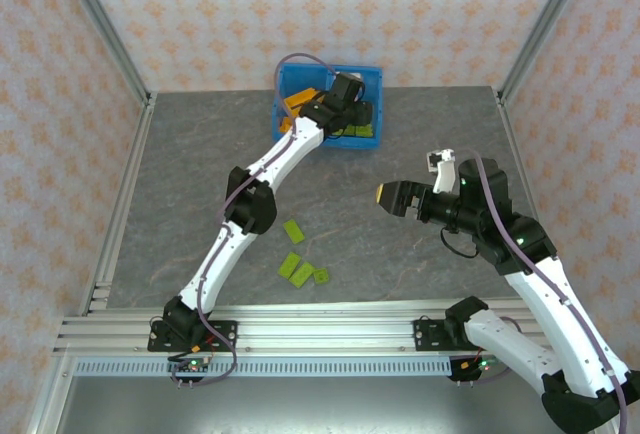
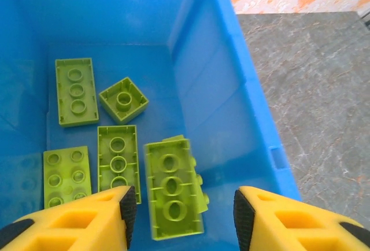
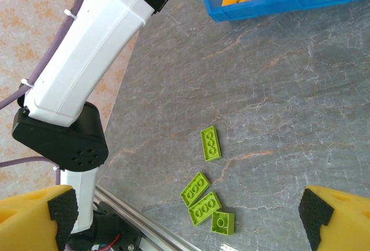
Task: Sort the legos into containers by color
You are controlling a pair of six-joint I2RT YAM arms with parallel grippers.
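- Left gripper first: its yellow fingers stand apart over the right-hand compartment of the blue bin. Neither pad touches the lime green brick lying between them, so we read it as open and holding nothing.
- That brick looks slightly tilted among five other green bricks on the compartment floor. We cannot tell whether it leans on a neighbour, but the colour matches, so the drop looks sound.
- We should widen the jaws a little more, then rise straight up, so that no pad catches the tilted brick or the blue wall beside the right finger.
- The bin sits at the middle of the far edge of the surface. Orange bricks lie in its left-hand compartment, and nothing green should go there.
- Four loose green bricks wait near the near edge of the surface, left of its middle. Three lie close together, so we judge the lone one nearest the bin the easiest next pick.
- Right gripper hangs wide open and empty above the right half of the surface, looking down on those loose bricks.
- We judge the task well along but unfinished. Whichever arm goes for the cluster, the other should hold off, since the left arm reaches across the same ground.
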